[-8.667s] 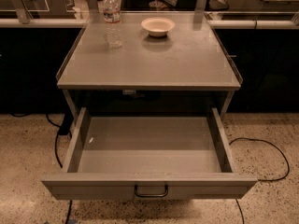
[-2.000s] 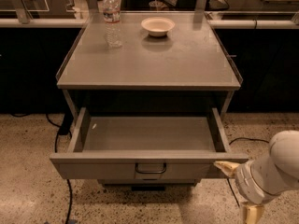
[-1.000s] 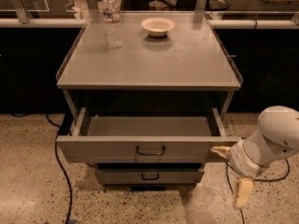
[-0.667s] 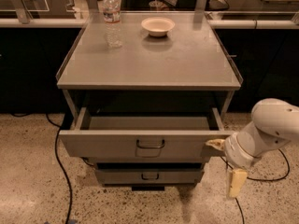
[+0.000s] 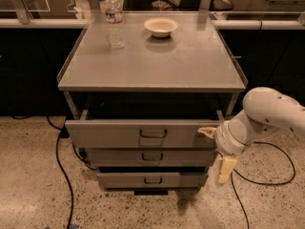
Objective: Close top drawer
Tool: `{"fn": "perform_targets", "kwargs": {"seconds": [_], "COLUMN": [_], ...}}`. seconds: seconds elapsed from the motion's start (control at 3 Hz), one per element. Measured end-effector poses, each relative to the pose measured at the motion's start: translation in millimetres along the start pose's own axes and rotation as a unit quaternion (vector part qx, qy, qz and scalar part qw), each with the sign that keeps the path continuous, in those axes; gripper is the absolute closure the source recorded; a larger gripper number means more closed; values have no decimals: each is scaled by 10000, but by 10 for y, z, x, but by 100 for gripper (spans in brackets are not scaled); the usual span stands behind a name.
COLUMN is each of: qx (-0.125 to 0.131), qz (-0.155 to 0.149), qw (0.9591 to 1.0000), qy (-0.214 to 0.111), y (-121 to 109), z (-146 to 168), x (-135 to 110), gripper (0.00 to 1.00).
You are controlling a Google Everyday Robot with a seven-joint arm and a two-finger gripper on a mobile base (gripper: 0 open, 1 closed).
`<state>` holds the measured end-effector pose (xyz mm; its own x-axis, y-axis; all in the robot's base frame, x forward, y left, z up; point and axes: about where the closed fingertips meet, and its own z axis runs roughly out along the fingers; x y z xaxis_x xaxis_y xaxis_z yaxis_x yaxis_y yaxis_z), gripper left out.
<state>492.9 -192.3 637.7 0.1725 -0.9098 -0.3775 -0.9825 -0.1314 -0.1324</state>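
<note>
The top drawer (image 5: 109, 133) is a wide grey metal drawer with a dark loop handle (image 5: 153, 133) at its centre. It stands partly out from the cabinet under the grey tabletop (image 5: 152, 61). My gripper (image 5: 217, 150) is at the right end of the drawer's front panel, on a white arm (image 5: 267, 111) coming in from the right. Its two yellowish fingers are spread apart: one fingertip (image 5: 207, 131) touches the panel's right edge, the other (image 5: 227, 168) hangs lower, free of the cabinet. It holds nothing.
Two lower drawer fronts (image 5: 152, 156) (image 5: 152, 179) sit below, slightly stepped out. A water bottle (image 5: 114, 20) and a white bowl (image 5: 161, 26) stand on the tabletop's far part. Black cables lie on the speckled floor at the left (image 5: 58, 151) and right (image 5: 279, 178).
The top drawer has slid inward from wide open to partly open. My gripper came in from the lower right and moved down and back along with the drawer's right front edge.
</note>
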Motion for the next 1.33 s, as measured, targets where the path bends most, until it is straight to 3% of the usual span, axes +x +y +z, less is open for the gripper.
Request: {"fn": "perform_targets", "kwargs": {"seconds": [0.33,1.0,1.33], "qx": [-11,-69,29], "qz": [6,-27,-31], "qw": [10000,9997,9993], "qy": [-36,-246,-362], "y": [-75,-531,-708], "z": [21,120,135], "x": [4,-78,-124], "gripper": [0,0,0]}}
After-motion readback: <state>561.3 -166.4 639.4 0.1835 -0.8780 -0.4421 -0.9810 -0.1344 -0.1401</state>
